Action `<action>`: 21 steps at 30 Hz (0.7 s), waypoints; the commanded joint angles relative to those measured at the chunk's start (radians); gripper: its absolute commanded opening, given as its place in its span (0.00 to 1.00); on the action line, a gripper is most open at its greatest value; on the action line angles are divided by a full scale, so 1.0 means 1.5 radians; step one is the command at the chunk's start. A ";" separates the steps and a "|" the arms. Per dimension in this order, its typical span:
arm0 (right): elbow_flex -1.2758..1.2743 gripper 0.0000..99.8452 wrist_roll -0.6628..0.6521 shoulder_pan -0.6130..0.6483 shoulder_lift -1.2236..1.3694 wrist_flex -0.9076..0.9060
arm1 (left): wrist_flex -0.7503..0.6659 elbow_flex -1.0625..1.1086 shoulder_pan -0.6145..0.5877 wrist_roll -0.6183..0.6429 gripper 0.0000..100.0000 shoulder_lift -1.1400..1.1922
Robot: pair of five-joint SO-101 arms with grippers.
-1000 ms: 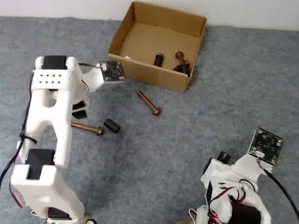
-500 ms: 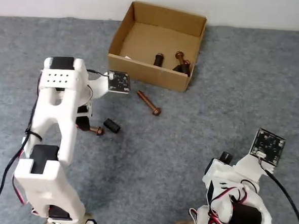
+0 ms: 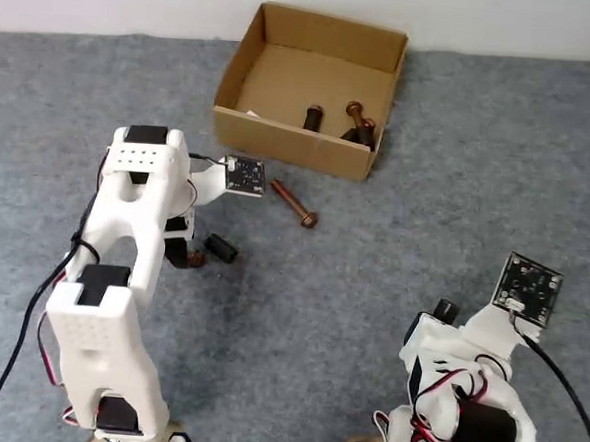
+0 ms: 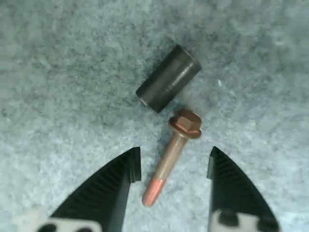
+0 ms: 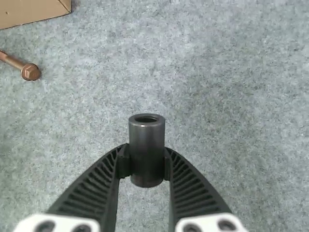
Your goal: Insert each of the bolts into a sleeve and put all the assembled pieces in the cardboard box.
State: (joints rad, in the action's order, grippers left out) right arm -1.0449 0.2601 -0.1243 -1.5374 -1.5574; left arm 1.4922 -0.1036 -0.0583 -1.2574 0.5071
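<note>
My left gripper (image 4: pixel 174 162) is open and hangs just above a copper bolt (image 4: pixel 170 159), one finger on each side of its shank. A loose black sleeve (image 4: pixel 169 79) lies on the carpet just past the bolt's hex head. In the high view this arm (image 3: pixel 135 221) covers most of that bolt (image 3: pixel 196 259), with the sleeve (image 3: pixel 220 248) beside it. A second bolt (image 3: pixel 294 203) lies in front of the cardboard box (image 3: pixel 289 151). My right gripper (image 5: pixel 146 157) is shut on another black sleeve (image 5: pixel 146 133), held upright with its bore showing, at the near right.
Inside the box lie two assembled pieces (image 3: pixel 313 116) (image 3: pixel 355 117) near its right front corner. The right arm (image 3: pixel 465 382) sits at the table's near right. The right wrist view catches the box's corner (image 5: pixel 34 9) and the second bolt (image 5: pixel 19 65). Grey carpet covers the table.
The left arm has swung right and nearer, coming over the bolt and sleeve and covering most of that bolt. The right arm has stayed still.
</note>
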 commanded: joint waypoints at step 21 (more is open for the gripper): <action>0.003 0.01 -0.010 -0.008 0.005 0.014 | 0.137 -0.168 0.057 0.029 0.01 0.137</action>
State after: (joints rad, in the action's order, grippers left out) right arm -1.0449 0.2570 -0.1243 -1.5374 -1.5574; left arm 1.6333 -0.3322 -0.0092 -1.2283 0.7250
